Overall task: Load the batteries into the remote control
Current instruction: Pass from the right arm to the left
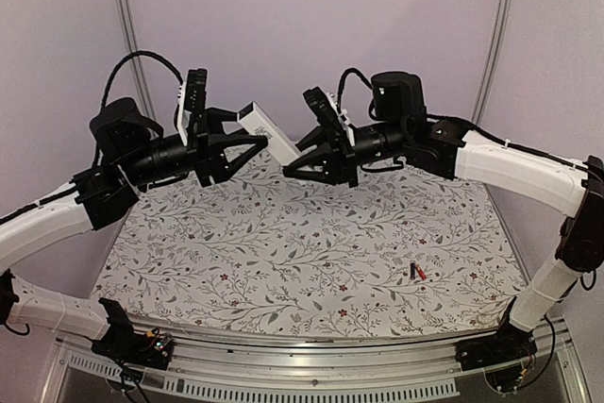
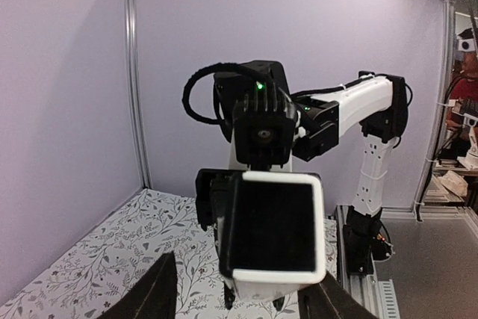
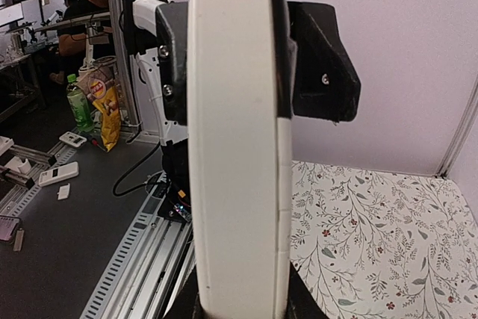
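The remote control [image 1: 265, 129] is a long white bar held in the air above the table's back. My right gripper [image 1: 294, 159] is shut on its lower end. In the right wrist view the remote control [image 3: 235, 147] stands upright out of my right gripper [image 3: 240, 310]. My left gripper [image 1: 247, 130] is open, its fingers spread on either side of the remote's upper end. The left wrist view shows that end of the remote control [image 2: 275, 228], dark with a white rim, between my left gripper's [image 2: 243, 298] fingers. The batteries [image 1: 416, 272], one red and one black, lie together on the table's front right.
The table [image 1: 283, 252] wears a floral cloth. A metal rail [image 1: 283, 365] runs along its near edge, and upright poles [image 1: 125, 16] stand at the back corners. Beyond the table's side, the right wrist view shows a dark grey tabletop with cables and clutter [image 3: 67, 169].
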